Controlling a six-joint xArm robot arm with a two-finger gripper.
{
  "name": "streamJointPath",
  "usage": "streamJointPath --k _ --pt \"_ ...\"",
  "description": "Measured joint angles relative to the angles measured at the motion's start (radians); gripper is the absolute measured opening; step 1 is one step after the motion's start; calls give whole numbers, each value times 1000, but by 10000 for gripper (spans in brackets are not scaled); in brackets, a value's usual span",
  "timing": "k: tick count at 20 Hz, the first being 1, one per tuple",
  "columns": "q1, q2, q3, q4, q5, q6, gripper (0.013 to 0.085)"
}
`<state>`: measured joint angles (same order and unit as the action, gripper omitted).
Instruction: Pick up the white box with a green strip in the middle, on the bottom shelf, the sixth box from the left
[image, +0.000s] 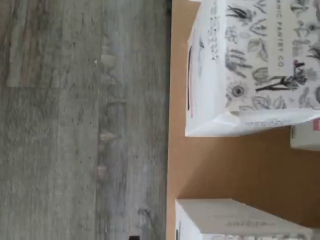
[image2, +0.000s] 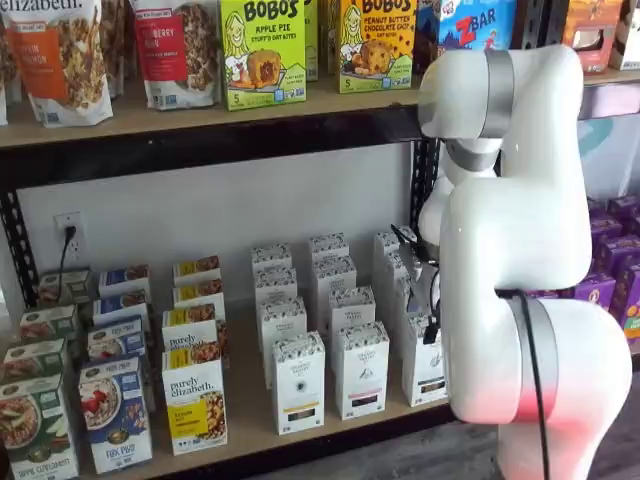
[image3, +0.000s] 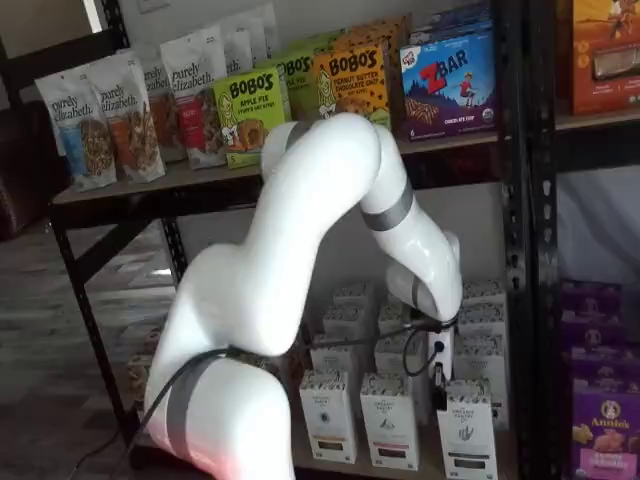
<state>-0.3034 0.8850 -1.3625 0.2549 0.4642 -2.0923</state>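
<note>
The claw (image3: 439, 392) hangs in a shelf view, spread wide and empty, just above the upright white box (image3: 466, 432) in the bottom shelf's (image3: 430, 465) front row. The wrist view shows a patterned carton, probably the one next to that box, at the shelf's edge.

Glossy white rounded arm (image2: 520, 240), grey joint bands, thin black cable (image2: 537, 380) along it
</note>
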Motion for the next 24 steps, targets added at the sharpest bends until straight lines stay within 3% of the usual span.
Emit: streamJointPath --k 7,12,21,24 --pt "8 69 -93 -127 22 121 850" --pt "10 100 -118 -231 -6 213 850" --pt "15 150 -154 -358 -24 330 850" --pt "17 166 -159 -426 -48 394 850"
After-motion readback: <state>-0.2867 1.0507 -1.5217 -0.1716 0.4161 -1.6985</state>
